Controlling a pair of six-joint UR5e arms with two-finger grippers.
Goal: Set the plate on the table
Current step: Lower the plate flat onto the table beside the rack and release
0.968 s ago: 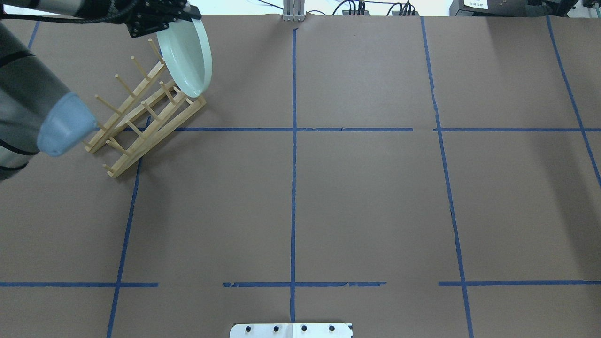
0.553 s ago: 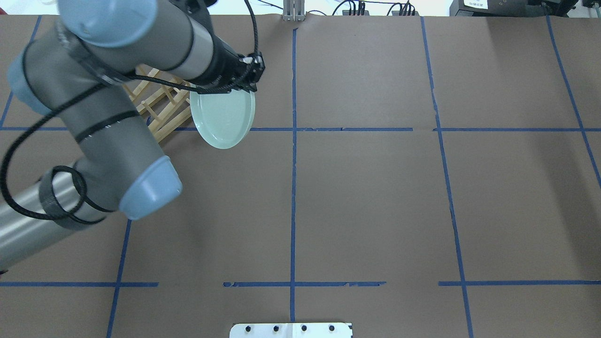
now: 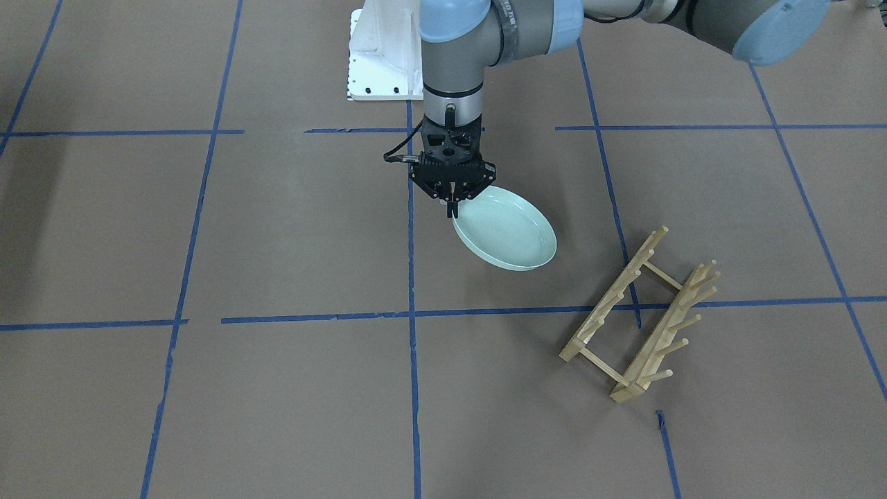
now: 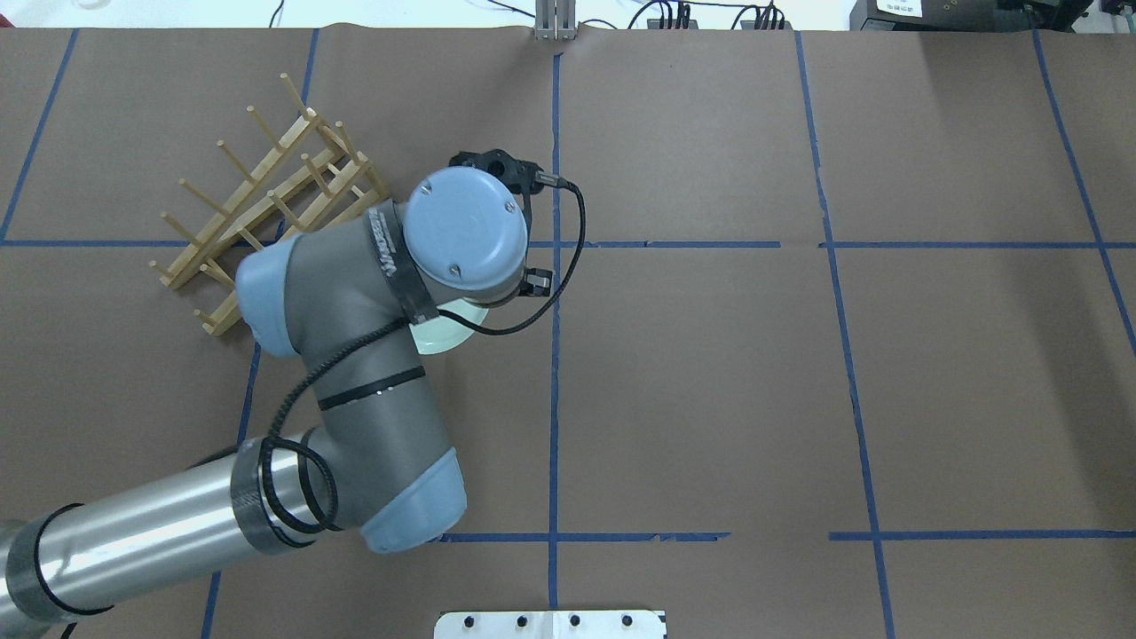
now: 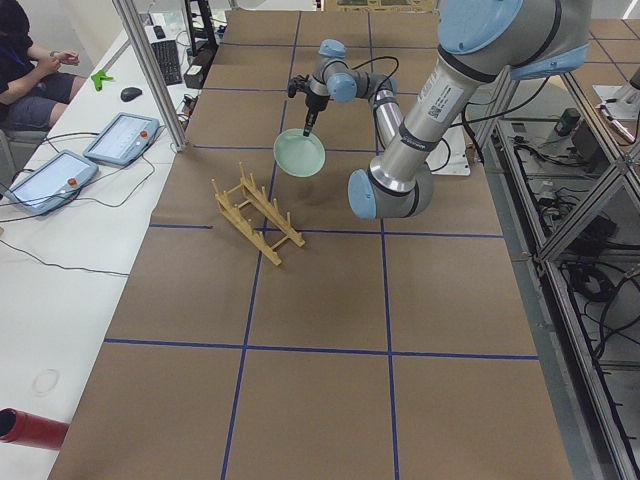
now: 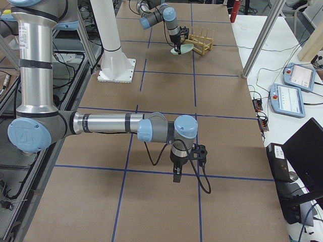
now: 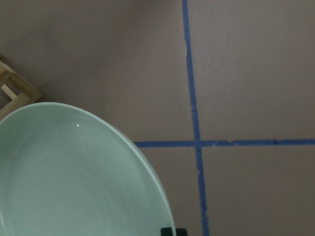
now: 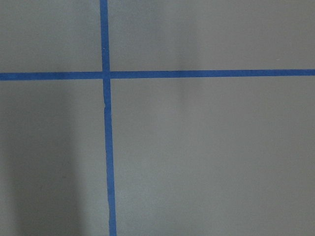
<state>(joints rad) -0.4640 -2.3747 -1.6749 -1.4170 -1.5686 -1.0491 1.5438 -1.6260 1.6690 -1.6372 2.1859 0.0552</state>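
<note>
Our left hand (image 3: 452, 208), at the centre of the front view, is clamped on the rim of the plate (image 3: 506, 239). The plate hangs tilted just to its right, seemingly clear of the worktop (image 3: 277, 229). We judge the glossy rim could slip or swing in so small a pinch. Released while tilted, the plate might land edge-first and skid toward the rack (image 3: 641, 319) at lower right. We cannot tell whether the right hand (image 6: 176, 176) is open or closed.
</note>
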